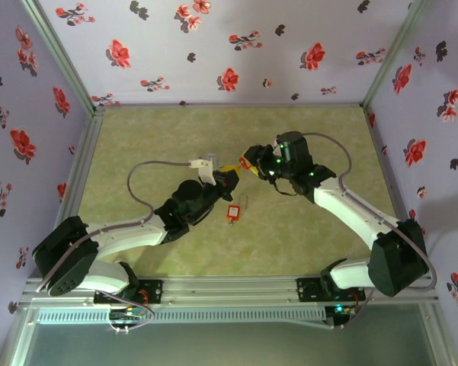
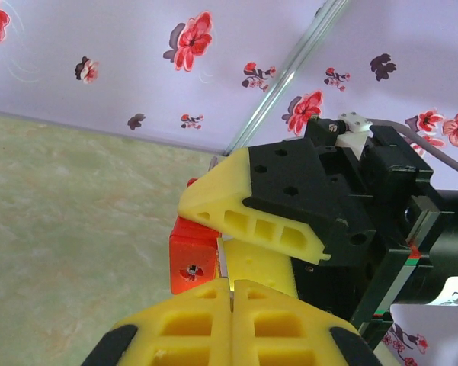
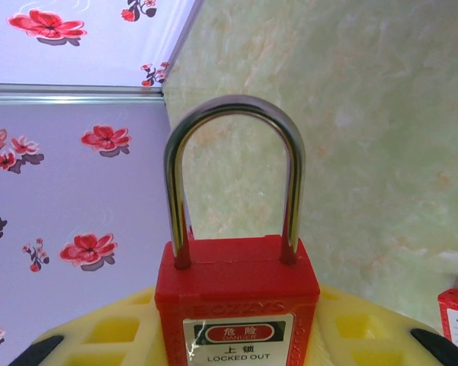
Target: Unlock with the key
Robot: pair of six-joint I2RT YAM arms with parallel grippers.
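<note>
- Padlock (image 3: 236, 290): red body with a steel shackle (image 3: 235, 114), both legs seated in the body, so it read as locked. It was held off the tabletop (image 1: 152, 145), near the middle of the workspace between the two arms.
- Right end effector (image 1: 251, 162): yellow fingers were closed around the padlock's lower body. The shackle stood free above them.
- Left end effector (image 2: 232, 301): fingers were pressed together on a thin metal strip, taken to be the key (image 2: 222, 263). Its tip sat at the padlock's underside just beside the keyhole (image 2: 190, 271). The tight view left it unclear whether the tip had entered.
- Handling, padlock: judged rigid and fairly dense for its size, with a smooth plastic shell that could twist in the grip once the key was turned. The sound hold is across the body, leaving the shackle and keyhole clear (as the right fingers had it).
- Handling, key: judged light, stiff and thin, and likely to pivot between the pads. It is best taken by its broad head, with the blade in line with the keyhole.
- Writing: the white label (image 3: 240, 339) carried "危险 DANGER" in a red oval, with "上锁 LOCKED OUT" beneath.
- Second red tagged piece (image 1: 232, 212): it lay on the tabletop just beside the left arm and bore a white label of its own.
</note>
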